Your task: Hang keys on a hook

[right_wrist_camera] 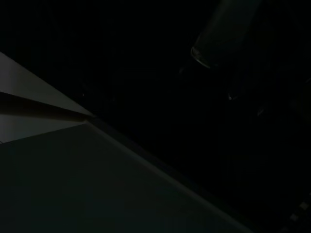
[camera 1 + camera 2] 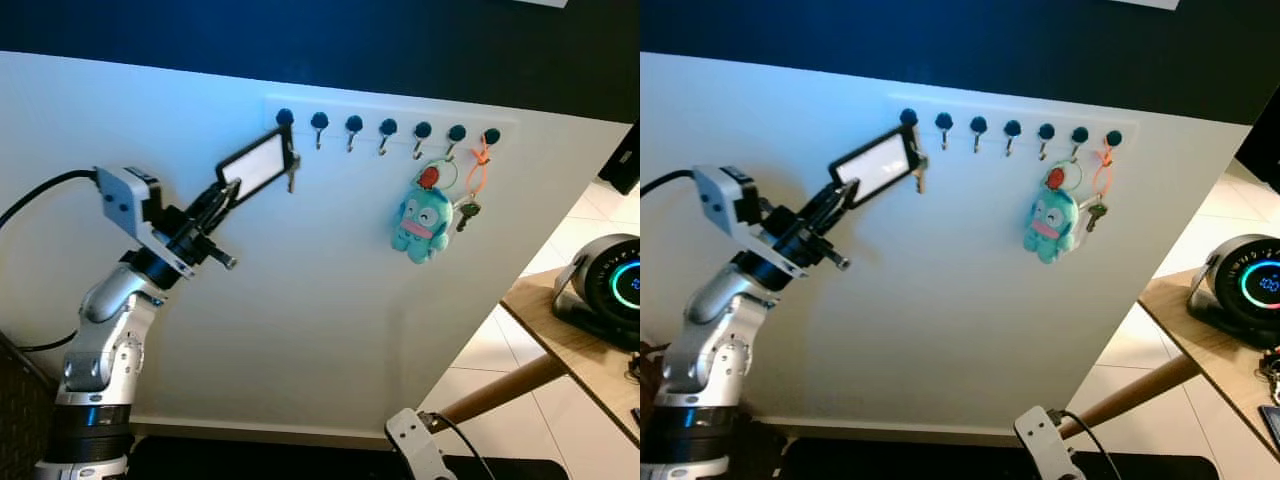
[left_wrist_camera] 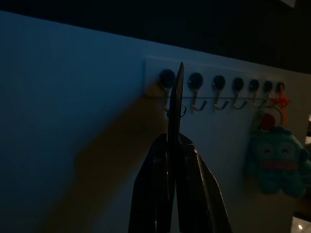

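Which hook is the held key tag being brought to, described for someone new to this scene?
On the white wall, a hook rail carries seven dark-knobbed hooks. The target hook is the leftmost one, right by the tag in the left end effector, farthest from the plush keychain.

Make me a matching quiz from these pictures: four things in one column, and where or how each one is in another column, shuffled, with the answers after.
Things:
1. card tag
2. teal plush keychain
3. orange strap
4. round speaker

Places:
A. standing on the wooden table
B. hanging from the last hook on the robot's right
C. pinched in the left claw, up at the leftmost hook
D. dangling below the second hook from the right

Pairs: 1-C, 2-D, 3-B, 4-A
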Tool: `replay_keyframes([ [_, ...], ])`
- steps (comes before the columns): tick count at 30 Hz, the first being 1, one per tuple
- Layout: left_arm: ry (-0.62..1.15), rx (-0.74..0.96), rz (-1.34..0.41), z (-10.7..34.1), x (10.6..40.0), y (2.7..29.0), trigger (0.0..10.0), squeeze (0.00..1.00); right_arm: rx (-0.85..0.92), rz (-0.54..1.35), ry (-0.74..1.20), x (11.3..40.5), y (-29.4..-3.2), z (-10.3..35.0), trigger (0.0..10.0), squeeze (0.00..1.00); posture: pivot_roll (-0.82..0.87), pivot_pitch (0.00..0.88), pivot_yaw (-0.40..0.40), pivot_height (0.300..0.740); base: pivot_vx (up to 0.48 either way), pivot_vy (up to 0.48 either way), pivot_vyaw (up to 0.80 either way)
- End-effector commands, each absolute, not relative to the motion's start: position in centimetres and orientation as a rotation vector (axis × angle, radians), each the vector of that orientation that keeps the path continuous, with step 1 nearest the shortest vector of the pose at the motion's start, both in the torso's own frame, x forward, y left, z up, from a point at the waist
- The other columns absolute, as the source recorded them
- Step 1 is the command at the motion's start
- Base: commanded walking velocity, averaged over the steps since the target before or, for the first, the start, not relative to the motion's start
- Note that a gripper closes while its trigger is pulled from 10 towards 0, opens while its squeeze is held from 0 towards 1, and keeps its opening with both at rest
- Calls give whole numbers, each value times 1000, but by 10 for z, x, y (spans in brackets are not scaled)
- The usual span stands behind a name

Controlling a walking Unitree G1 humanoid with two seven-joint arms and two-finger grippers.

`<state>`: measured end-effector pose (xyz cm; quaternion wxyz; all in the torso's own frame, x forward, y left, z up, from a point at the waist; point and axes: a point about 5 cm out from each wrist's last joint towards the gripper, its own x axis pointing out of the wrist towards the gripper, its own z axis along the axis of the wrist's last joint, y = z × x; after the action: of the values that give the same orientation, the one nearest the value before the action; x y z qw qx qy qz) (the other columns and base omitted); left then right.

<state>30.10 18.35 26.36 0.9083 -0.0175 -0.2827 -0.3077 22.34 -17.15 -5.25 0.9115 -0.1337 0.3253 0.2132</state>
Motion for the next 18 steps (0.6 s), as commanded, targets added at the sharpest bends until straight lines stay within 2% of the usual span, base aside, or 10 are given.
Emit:
replay_keyframes([
  [1,-612,-24,-634,270,300,185,0,0,-270,426,691,218,-175,-56,10000,0,99,68,-101,740,0,0,0],
  [18,-622,-16,-634,275,304,183,0,0,-269,429,688,219,-173,-56,10000,0,97,67,-97,740,0,0,0],
])
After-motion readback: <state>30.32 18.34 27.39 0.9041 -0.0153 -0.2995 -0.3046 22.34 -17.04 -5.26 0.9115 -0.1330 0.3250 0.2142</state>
